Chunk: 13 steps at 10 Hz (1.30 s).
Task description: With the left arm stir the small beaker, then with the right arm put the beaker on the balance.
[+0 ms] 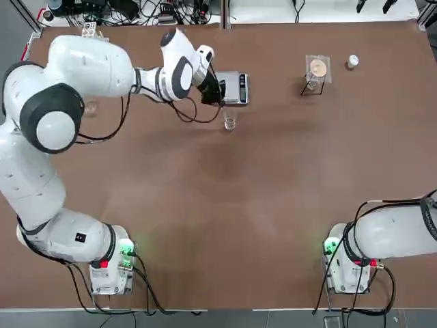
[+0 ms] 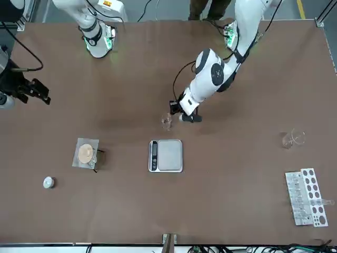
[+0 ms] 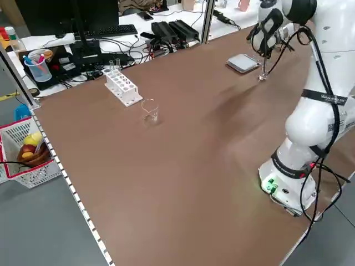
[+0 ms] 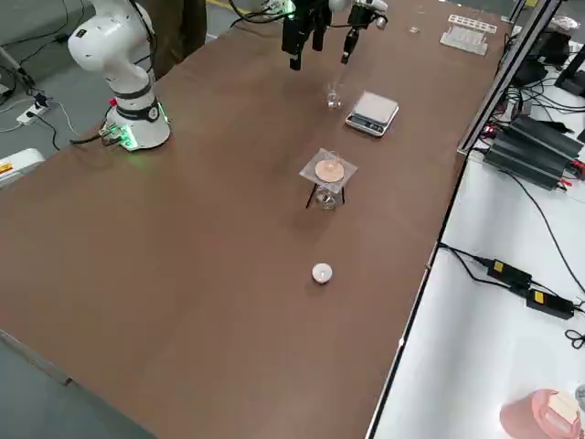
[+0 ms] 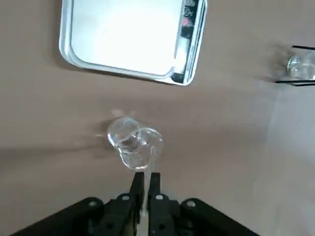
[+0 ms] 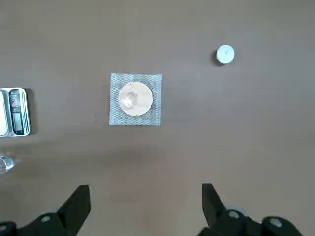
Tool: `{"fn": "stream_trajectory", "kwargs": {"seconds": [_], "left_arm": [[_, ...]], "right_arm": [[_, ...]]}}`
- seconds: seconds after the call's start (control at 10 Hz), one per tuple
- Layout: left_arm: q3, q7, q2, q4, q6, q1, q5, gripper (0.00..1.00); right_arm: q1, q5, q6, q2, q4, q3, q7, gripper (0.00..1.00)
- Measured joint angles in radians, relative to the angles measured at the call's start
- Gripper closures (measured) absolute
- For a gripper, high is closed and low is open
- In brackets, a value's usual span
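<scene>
Currently left gripper (image 5: 145,189) fingers pinched on a thin clear glass rod (image 5: 149,162), tip in the tiny clear glass beaker (image 5: 133,142) just ahead of them; flat silver-grey balance (image 5: 130,39) beyond. Right gripper (image 6: 145,204) parked, fingers wide.

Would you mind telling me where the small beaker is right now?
In the top view, the small beaker stands on the table just in front of the balance, beneath the left tool.
</scene>
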Motion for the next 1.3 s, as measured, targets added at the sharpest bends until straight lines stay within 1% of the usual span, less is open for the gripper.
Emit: {"fn": "stream_trajectory", "kwargs": {"seconds": [0.1,0.4,0.7,0.9,1.1,1.3], "left_arm": [[0.000,-0.035,-0.015,0.000,-0.025,0.000,0.040,0.93],[0.000,-0.190,-0.019,0.001,-0.034,-0.001,0.215,0.93],[0.000,-0.325,-0.018,0.002,-0.035,-0.015,0.329,0.93],[-0.001,-0.515,-0.017,0.017,-0.047,-0.052,0.473,0.93],[-0.001,-0.659,-0.015,0.047,-0.118,-0.072,0.590,0.93],[-0.001,-0.742,-0.006,0.063,-0.152,-0.094,0.670,0.93]], "right_arm": [[0.000,0.000,0.000,0.000,0.000,0.000,0.000,0.00],[0.000,0.000,0.000,0.000,0.000,0.000,0.000,0.00],[0.000,0.000,0.000,0.000,0.000,-0.001,0.000,0.00],[0.000,0.000,-0.003,0.000,0.000,-0.001,0.000,0.00],[0.000,0.000,-0.004,0.000,0.000,-0.001,0.000,0.00],[0.000,0.000,-0.005,0.000,0.000,-0.001,-0.002,0.00]]}}
